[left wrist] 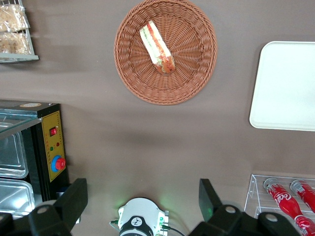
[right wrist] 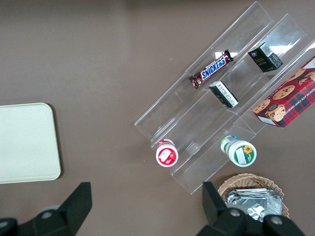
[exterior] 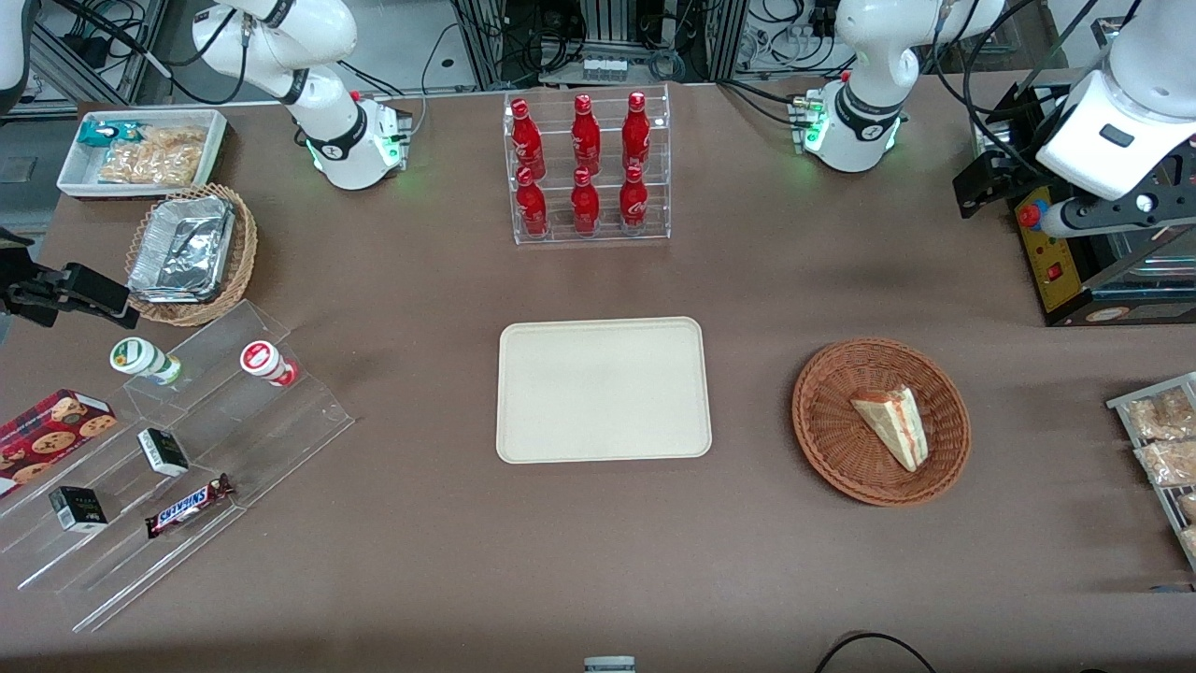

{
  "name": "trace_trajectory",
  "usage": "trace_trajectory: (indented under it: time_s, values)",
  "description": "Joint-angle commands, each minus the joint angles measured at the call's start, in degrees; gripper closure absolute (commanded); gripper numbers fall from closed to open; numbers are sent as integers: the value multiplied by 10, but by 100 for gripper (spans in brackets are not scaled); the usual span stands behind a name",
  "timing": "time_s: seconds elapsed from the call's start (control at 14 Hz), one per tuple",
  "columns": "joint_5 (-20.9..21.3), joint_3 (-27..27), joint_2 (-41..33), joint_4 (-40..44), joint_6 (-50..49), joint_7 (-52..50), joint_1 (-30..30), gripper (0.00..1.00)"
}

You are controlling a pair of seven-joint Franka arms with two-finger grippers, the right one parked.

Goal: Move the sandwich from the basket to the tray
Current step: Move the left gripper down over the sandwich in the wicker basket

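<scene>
The sandwich is lying in the basket, which is set just beside the bare tray toward the working arm's end of the table, so the opening reach is judged to be the step in hand. The gripper is being held high above the table with its fingers spread apart and nothing between them. A descent over the basket is being called for next, with the fingers aligned across the wedge's narrow width.
</scene>
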Motion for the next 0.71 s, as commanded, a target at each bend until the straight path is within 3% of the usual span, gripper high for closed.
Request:
trace_trajectory:
  time_s: [0.0,0.43,0.64]
  values:
    - [-7,0,11,12,-9,10,4,0]
    - [-3,-1,61,22,-12,0,11,0]
    - [-2,17,90,-30,13,-10,12,0]
